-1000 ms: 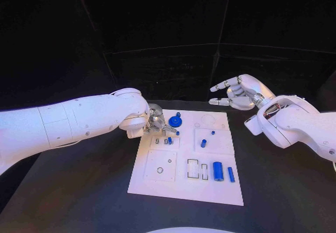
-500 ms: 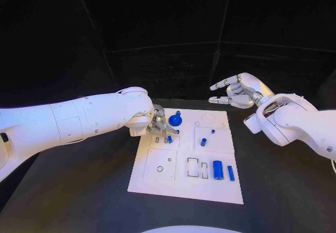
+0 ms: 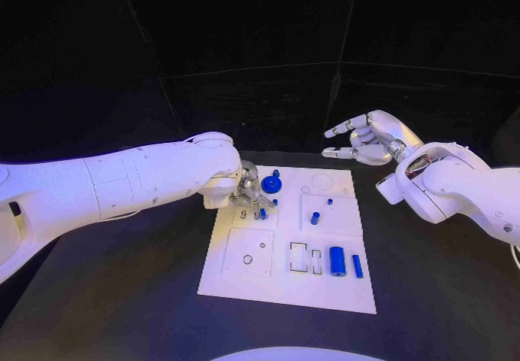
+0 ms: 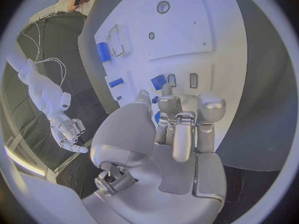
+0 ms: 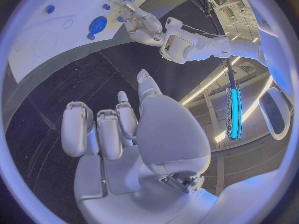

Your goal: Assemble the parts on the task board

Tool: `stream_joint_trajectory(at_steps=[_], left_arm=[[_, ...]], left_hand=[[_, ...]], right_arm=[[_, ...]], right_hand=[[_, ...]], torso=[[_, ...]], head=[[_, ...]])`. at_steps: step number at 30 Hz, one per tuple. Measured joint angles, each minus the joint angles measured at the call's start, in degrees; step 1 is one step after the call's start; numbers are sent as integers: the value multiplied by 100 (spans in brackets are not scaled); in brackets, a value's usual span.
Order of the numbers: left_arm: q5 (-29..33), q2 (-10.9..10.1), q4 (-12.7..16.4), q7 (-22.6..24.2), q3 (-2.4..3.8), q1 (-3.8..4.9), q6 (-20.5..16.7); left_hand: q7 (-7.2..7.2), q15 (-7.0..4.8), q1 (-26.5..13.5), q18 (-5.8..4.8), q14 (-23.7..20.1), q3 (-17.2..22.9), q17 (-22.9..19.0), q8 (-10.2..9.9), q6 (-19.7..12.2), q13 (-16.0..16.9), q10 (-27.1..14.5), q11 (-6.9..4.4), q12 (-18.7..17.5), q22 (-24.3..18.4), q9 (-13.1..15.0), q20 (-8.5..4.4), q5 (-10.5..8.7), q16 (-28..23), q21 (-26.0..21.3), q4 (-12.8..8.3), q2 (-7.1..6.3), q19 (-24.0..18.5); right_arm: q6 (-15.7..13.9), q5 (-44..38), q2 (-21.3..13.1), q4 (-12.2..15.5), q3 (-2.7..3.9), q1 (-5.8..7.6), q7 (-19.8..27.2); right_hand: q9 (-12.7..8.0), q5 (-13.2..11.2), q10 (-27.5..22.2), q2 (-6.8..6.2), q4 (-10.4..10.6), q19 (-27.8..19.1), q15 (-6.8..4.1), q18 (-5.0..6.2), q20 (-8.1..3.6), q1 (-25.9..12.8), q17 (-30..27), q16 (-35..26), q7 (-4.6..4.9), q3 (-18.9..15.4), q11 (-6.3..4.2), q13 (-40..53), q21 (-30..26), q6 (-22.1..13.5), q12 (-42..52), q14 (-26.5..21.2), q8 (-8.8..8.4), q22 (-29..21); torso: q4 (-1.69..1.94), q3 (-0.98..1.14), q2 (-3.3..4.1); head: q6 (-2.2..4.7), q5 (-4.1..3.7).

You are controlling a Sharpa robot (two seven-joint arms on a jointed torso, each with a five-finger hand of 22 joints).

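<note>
The left robot hand is down over the white board on the bench, fingertips narrow around a small blue peg at ten o'clock; whether it grips it, I cannot tell. The right robot hand hovers wide and empty at one o'clock. A tilted peg could jam its slot. I count one round blue knob, one fat cylinder and about five small pegs.

Dim, black surroundings beyond the desk; bluish-violet light from above, brightest on the white task board and arms. Soft glare on arm shells. Faint shadows near the left robot hand. Strong fisheye bending in wrist views, edges blurred, dark frame around.
</note>
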Motion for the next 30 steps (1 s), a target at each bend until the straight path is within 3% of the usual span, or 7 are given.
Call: stream_joint_trajectory(at_steps=[30], left_arm=[[-9, 185, -198, -44, -7, -4, 324]], left_hand=[[-20, 0, 228, 0, 0, 48, -1, 111, -20, 114, 92, -10, 111, 179, 64, -19, -1, 0, 115, -47, -25, 61]], right_arm=[[50, -4, 29, -20, 0, 0, -50]], right_hand=[[1, 26, 0, 0, 2, 0, 0, 0, 0, 0, 4, 0, 0, -34, 0, 5, 0, 0, 0, 0, 0, -4]], torso=[[4, 1, -2]], head=[[-64, -7]])
